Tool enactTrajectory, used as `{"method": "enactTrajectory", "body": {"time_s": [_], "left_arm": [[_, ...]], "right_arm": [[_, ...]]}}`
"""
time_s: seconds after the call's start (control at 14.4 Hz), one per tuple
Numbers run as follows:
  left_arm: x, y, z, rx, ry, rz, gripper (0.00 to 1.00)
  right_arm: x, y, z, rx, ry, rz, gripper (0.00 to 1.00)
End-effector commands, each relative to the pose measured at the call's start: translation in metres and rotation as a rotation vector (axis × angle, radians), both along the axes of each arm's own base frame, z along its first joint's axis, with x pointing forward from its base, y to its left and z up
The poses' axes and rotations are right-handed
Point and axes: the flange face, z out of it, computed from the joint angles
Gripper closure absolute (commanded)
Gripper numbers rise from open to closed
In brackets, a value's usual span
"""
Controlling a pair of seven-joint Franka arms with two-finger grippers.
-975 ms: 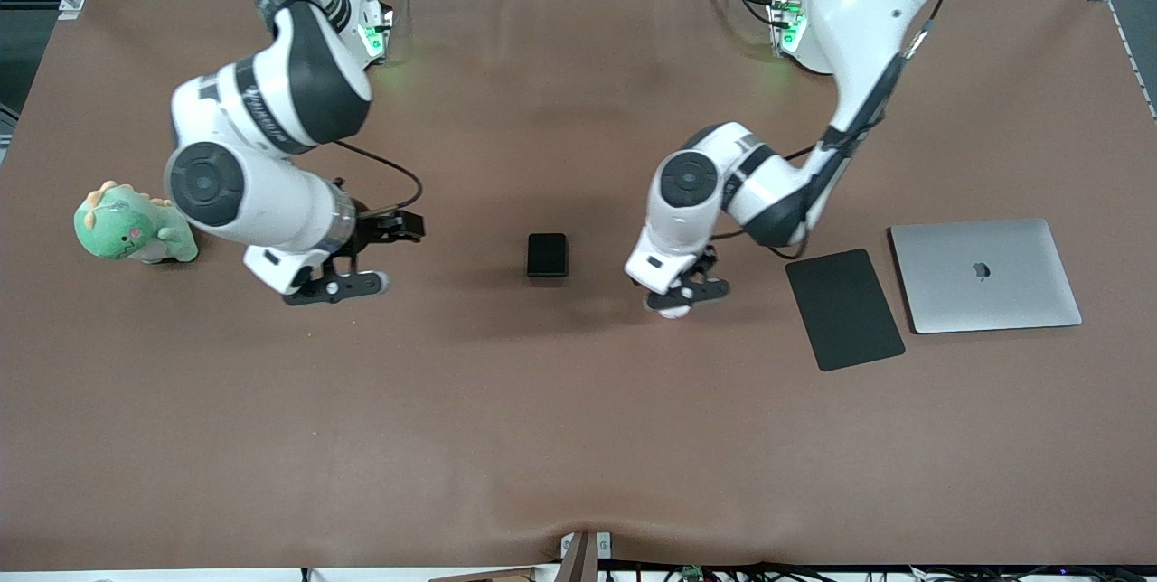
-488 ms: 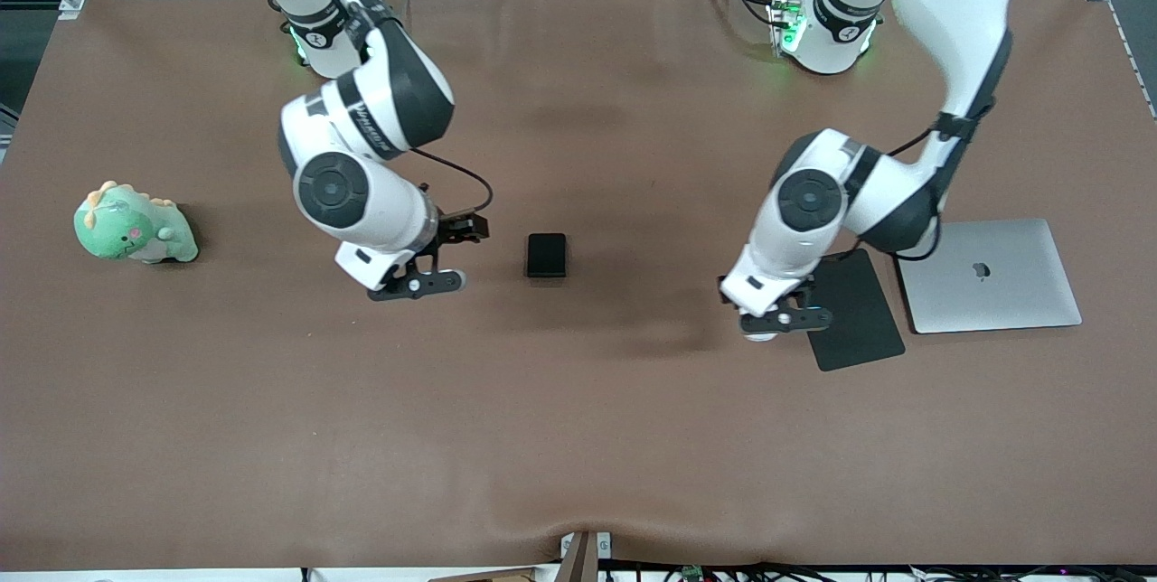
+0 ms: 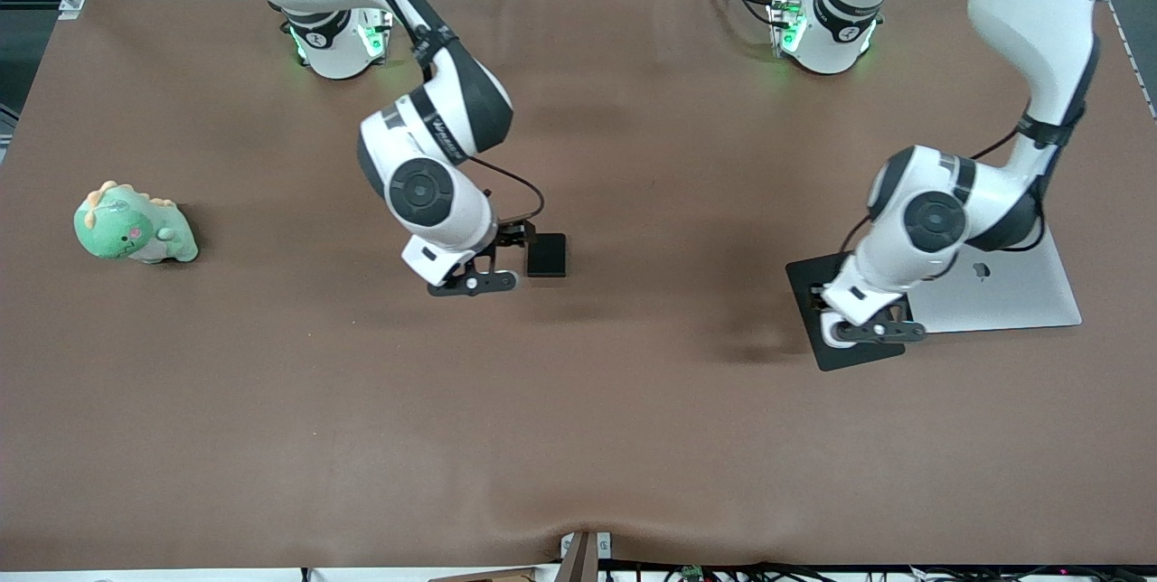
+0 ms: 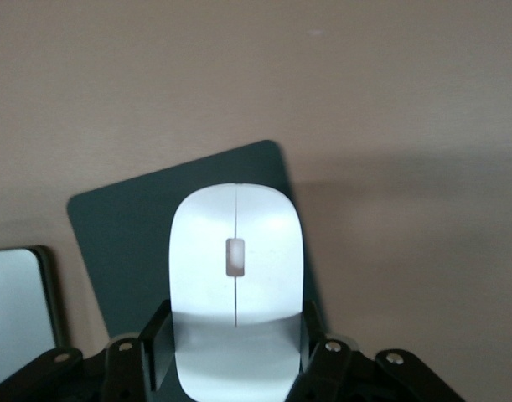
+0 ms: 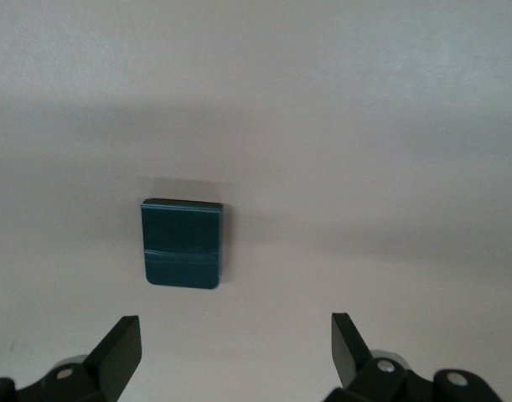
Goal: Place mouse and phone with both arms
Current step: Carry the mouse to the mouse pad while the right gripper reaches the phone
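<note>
Mouse (image 4: 235, 276): looks light, hard and slick, so you want its long sides pinched; left gripper (image 3: 859, 329) has it clamped, lower right of the front view, over the mouse pad (image 3: 807, 279).
Phone (image 3: 547, 255): stiff slab at centre; right gripper (image 3: 484, 270) gapes beside it.
Count: one each, two arms.

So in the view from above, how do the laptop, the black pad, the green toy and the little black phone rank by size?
Largest to smallest as they look:
1. laptop, partly covered by the left arm
2. mouse pad, also partly covered
3. green plush dinosaur
4. phone
All lie on the table, so nearness hardly skews this.
</note>
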Motion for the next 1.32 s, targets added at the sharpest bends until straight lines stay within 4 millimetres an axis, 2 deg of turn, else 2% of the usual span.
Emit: {"method": "enactTrajectory", "body": {"time_s": [0.0, 0.14, 0.28, 0.42, 0.56, 0.91, 1.11, 1.18, 1.25], "left_arm": [[-0.003, 0.011, -0.022, -0.026, -0.017, -0.032, 0.76], [-0.005, 0.009, -0.035, -0.044, -0.017, -0.042, 0.75], [-0.004, 0.018, -0.049, -0.067, -0.024, -0.026, 0.75], [-0.004, 0.02, -0.054, -0.072, -0.022, -0.023, 0.74], [-0.008, 0.018, -0.059, -0.073, -0.011, -0.025, 0.69], [-0.011, 0.028, -0.049, -0.061, -0.018, -0.021, 0.68], [-0.015, 0.029, -0.053, -0.06, -0.005, -0.024, 0.68], [-0.017, 0.028, -0.055, -0.06, -0.001, -0.024, 0.67], [-0.017, 0.029, -0.056, -0.061, 0.0, -0.024, 0.61]], "right_arm": [[-0.009, 0.02, -0.02, -0.008, -0.006, -0.051, 0.0], [-0.01, 0.025, -0.029, -0.01, -0.009, -0.058, 0.0], [-0.015, 0.032, -0.044, -0.017, -0.004, -0.05, 0.0], [-0.017, 0.04, -0.061, -0.012, -0.019, -0.06, 0.0], [-0.021, 0.048, -0.082, -0.015, -0.031, -0.081, 0.0], [-0.027, 0.058, -0.101, -0.015, -0.039, -0.085, 0.0], [-0.033, 0.064, -0.12, -0.021, -0.042, -0.094, 0.0], [-0.034, 0.066, -0.121, -0.019, -0.049, -0.112, 0.0], [-0.037, 0.069, -0.125, -0.022, -0.05, -0.11, 0.0]]}}
